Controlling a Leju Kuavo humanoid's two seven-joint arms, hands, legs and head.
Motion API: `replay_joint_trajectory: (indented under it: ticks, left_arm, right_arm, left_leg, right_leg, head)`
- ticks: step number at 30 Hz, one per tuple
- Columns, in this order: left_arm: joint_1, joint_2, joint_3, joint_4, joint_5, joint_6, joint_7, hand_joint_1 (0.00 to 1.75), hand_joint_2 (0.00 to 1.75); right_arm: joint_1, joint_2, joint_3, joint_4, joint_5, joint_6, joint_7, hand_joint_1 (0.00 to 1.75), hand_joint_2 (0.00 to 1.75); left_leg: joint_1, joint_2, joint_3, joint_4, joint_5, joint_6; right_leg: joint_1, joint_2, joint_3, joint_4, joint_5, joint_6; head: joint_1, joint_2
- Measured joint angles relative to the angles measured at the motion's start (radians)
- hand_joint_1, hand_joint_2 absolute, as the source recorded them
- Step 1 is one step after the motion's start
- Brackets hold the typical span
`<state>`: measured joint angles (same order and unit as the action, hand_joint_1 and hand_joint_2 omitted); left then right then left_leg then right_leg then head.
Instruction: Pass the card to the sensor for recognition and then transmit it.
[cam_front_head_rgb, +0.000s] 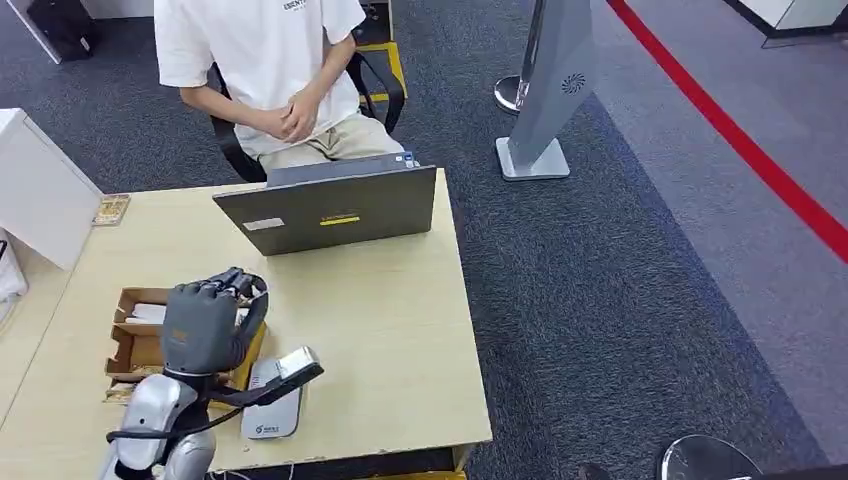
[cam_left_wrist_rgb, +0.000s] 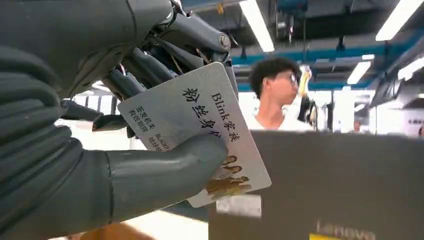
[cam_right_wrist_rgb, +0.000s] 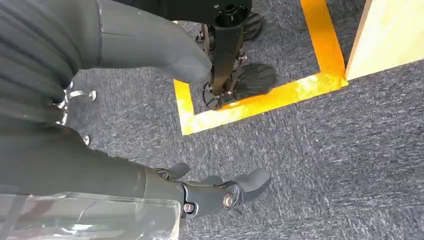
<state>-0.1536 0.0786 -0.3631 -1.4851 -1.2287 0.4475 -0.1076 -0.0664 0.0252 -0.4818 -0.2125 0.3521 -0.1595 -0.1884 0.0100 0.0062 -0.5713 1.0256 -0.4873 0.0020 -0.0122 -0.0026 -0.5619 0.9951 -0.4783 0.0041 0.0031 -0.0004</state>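
Room: dark grey carpet (cam_front_head_rgb: 600, 300) with a red stripe (cam_front_head_rgb: 740, 140) running across the far right, and yellow floor tape (cam_right_wrist_rgb: 260, 102) seen from the right wrist.
White cabinet: a white block (cam_front_head_rgb: 35, 190) stands at the table's far left corner.
Table: a pale wooden table (cam_front_head_rgb: 400, 340) fills the left half of the head view.
Cardboard box: an open brown box (cam_front_head_rgb: 130, 345) sits on the table's left side, partly hidden by the left hand.
Left hand: the left hand (cam_front_head_rgb: 205, 320) is raised above the box, its back toward the head camera; in the left wrist view the thumb (cam_left_wrist_rgb: 165, 172) presses the card against the darker fingers (cam_left_wrist_rgb: 150, 65).
Card: a white card (cam_left_wrist_rgb: 200, 125) with black printed characters and a small picture is pinched in the left hand, held up in the air facing the laptop's lid.
Sensor: a flat grey reader (cam_front_head_rgb: 272, 405) lies on the table near its front edge, just right of the box, with a dark angled piece (cam_front_head_rgb: 290, 372) over its top.
Laptop: a dark grey laptop (cam_front_head_rgb: 330, 210) stands open at the table's far edge, lid toward the robot.
Person: someone in a white shirt (cam_front_head_rgb: 260, 50) sits behind the laptop, hands clasped in the lap.
Grey stand: a slanted grey post (cam_front_head_rgb: 550, 90) stands on the carpet right of the table.
Right hand: the right hand (cam_right_wrist_rgb: 150, 120) hangs above the carpet, thumb and fingers apart, holding nothing.
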Motion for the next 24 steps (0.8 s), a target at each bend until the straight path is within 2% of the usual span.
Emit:
replay_joint_trajectory:
  ticks: [4,10,21,24]
  left_arm:
    - [0.024,0.01,-0.018,0.011,-0.026,-0.047,0.037,1.75,1.75]
    - [0.072,0.03,-0.025,0.01,-0.046,-0.071,0.068,1.75,1.75]
    - [0.15,0.064,-0.033,-0.03,-0.059,-0.075,0.08,1.75,1.75]
    - [0.194,0.074,-0.034,-0.071,-0.067,-0.071,0.08,1.75,1.75]
  right_arm:
    - [0.004,0.0,-0.008,0.0,-0.001,0.003,-0.001,0.0,1.75]
    - [0.015,0.0,-0.024,0.0,-0.002,0.004,-0.003,0.0,1.75]
    - [0.018,0.0,-0.034,0.0,-0.001,0.004,-0.002,0.0,1.75]
    - [0.02,0.0,-0.041,0.0,0.0,0.004,-0.002,0.0,1.75]
  left_leg:
    - [0.0,0.0,0.0,0.0,0.0,0.0]
    - [0.0,0.0,-0.001,0.0,0.0,0.0]
    - [0.0,0.0,0.0,0.0,0.0,0.0]
    - [0.0,0.0,0.0,0.0,0.0,0.0]
  right_leg:
    - [0.0,0.0,0.0,0.0,0.0,0.0]
    - [0.0,0.0,0.0,0.0,-0.001,0.0]
    - [0.0,0.0,0.0,0.0,-0.001,0.0]
    - [0.0,0.0,0.0,0.0,-0.001,0.0]
  head:
    - [0.0,0.0]
    - [0.0,0.0]
    - [0.0,0.0]
    - [0.0,0.0]
